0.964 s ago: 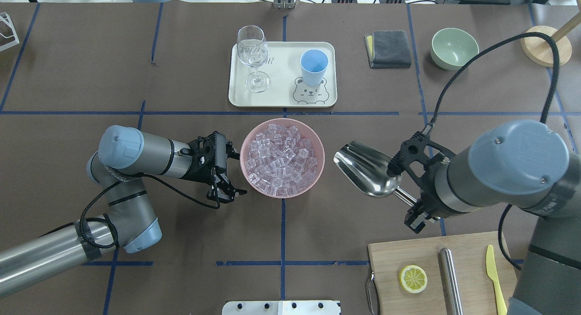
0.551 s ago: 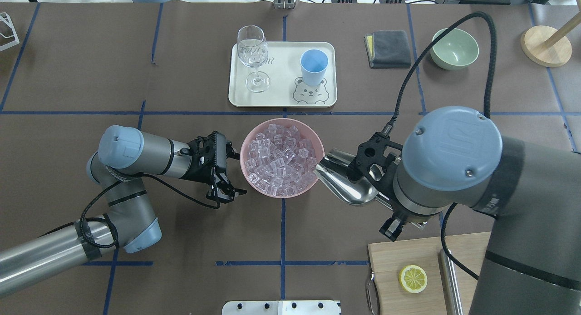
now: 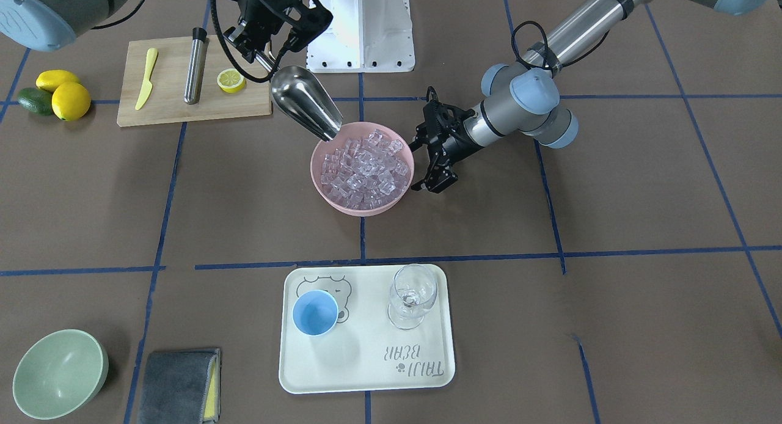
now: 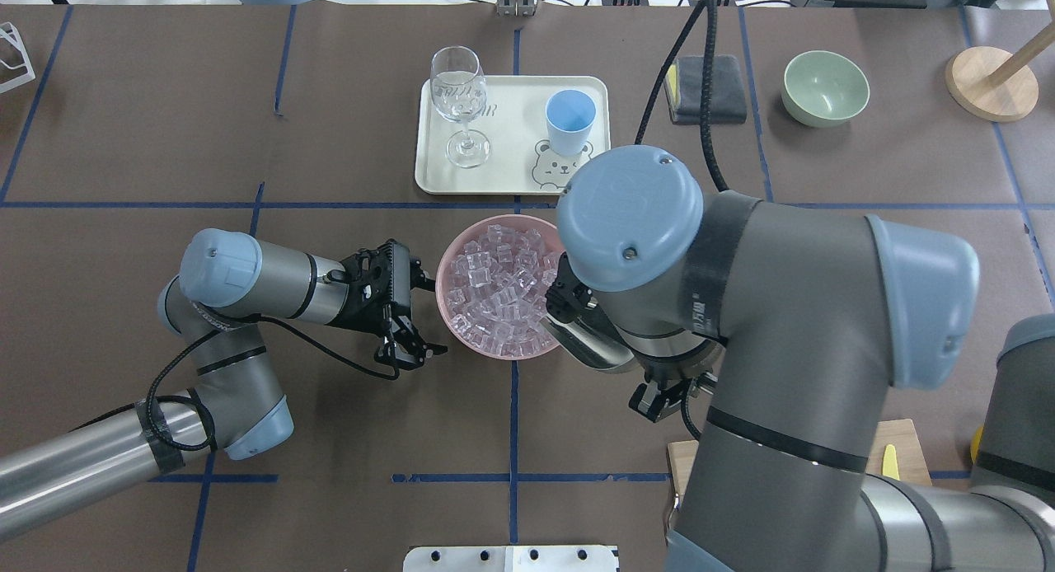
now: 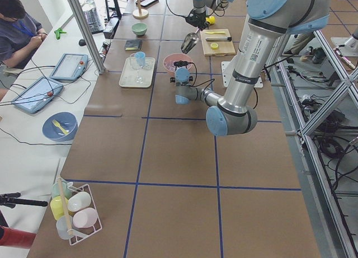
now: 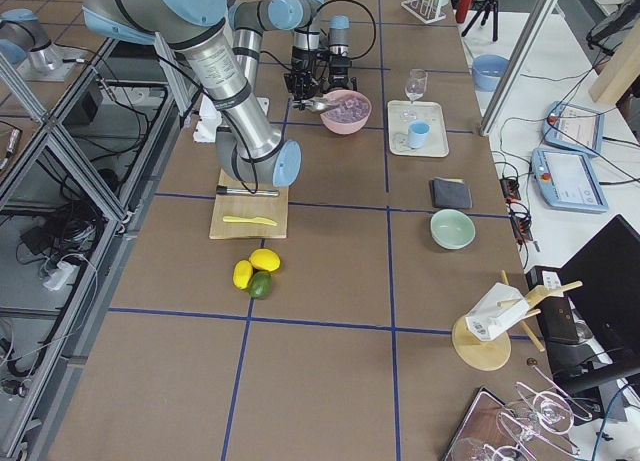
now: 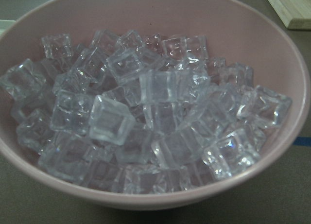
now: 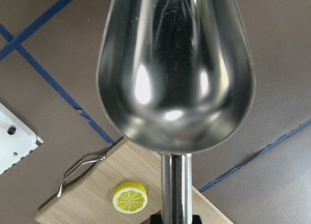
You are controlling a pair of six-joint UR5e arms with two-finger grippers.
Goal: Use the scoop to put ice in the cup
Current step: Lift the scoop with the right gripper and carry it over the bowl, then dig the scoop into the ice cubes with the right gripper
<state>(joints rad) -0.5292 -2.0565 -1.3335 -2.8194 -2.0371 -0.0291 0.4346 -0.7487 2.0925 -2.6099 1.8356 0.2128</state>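
The ice (image 3: 365, 161) is a pile of clear cubes in a pink bowl (image 3: 342, 205) at mid table; it also fills the left wrist view (image 7: 146, 117). My right gripper (image 3: 261, 54) is shut on the thin handle of the steel scoop (image 3: 302, 103). The scoop tilts down with its mouth at the bowl's rim on my right side. Its trough (image 8: 175, 73) is empty. In the overhead view my right arm hides most of the scoop (image 4: 589, 345). My left gripper (image 4: 429, 316) is open and empty beside the bowl's left rim. The light-blue cup (image 4: 569, 120) stands empty on the tray.
The cream tray (image 4: 511, 176) beyond the bowl also holds a wine glass (image 4: 458, 90). A grey cloth (image 3: 177, 384) and a green bowl (image 3: 58, 372) lie far right of it. A cutting board (image 3: 165, 109) near my base carries a lemon slice, steel cylinder and yellow knife.
My right arm has swung left, carrying the scoop from the right of the pink bowl to its rim. My left arm has not moved.
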